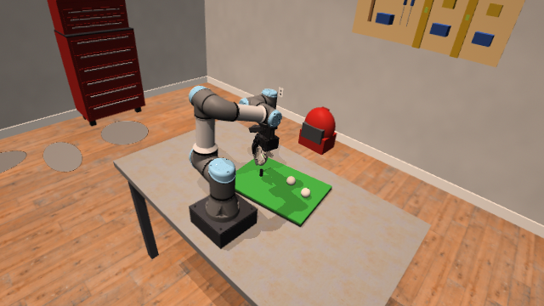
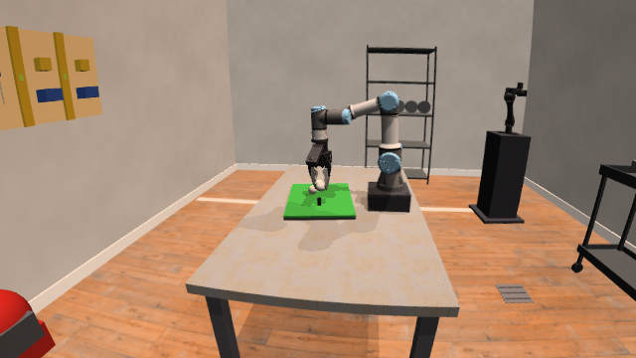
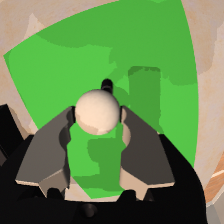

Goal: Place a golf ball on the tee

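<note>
My gripper (image 1: 260, 159) is shut on a white golf ball (image 3: 97, 111) and holds it above the green mat (image 1: 282, 189). The small black rubber tee (image 1: 260, 172) stands upright on the mat just below the ball. In the wrist view the tee (image 3: 106, 85) shows just past the ball's far edge. In the exterior view the held ball (image 2: 318, 185) hangs a short way above the tee (image 2: 318, 201). Two more golf balls (image 1: 291, 180) (image 1: 305, 192) lie on the mat to the right of the tee.
The arm's black base (image 1: 223, 221) stands at the mat's near left side. A red object (image 1: 319, 127) sits on the floor beyond the table. The table edge runs close behind the mat.
</note>
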Controlling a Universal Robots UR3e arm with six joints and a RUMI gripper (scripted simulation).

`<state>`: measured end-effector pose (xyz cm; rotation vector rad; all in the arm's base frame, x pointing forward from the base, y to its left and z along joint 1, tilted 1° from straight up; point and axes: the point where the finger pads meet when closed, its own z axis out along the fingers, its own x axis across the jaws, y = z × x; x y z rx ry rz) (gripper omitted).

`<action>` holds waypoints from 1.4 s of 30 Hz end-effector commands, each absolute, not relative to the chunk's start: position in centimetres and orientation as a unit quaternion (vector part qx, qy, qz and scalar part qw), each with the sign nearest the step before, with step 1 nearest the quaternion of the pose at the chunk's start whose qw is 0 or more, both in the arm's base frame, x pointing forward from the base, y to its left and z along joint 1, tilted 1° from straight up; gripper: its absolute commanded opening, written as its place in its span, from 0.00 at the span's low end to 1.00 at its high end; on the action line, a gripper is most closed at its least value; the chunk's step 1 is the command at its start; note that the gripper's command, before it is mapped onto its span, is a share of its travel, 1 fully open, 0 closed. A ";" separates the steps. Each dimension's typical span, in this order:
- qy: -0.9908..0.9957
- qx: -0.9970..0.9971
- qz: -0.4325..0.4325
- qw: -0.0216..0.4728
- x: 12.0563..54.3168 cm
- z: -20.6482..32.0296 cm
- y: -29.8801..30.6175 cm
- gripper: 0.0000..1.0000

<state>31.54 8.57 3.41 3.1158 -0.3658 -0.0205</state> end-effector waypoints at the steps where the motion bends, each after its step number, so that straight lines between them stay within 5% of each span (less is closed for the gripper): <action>1: -0.117 0.993 0.011 0.003 32.4 1.9 8.4 0.00; 35: -0.117 0.993 0.011 0.003 32.4 0.4 8.4 0.00; 36: -0.117 0.993 0.011 0.003 32.4 0.4 8.4 1.00; 42: -0.117 0.993 0.011 0.003 32.4 0.4 8.4 1.00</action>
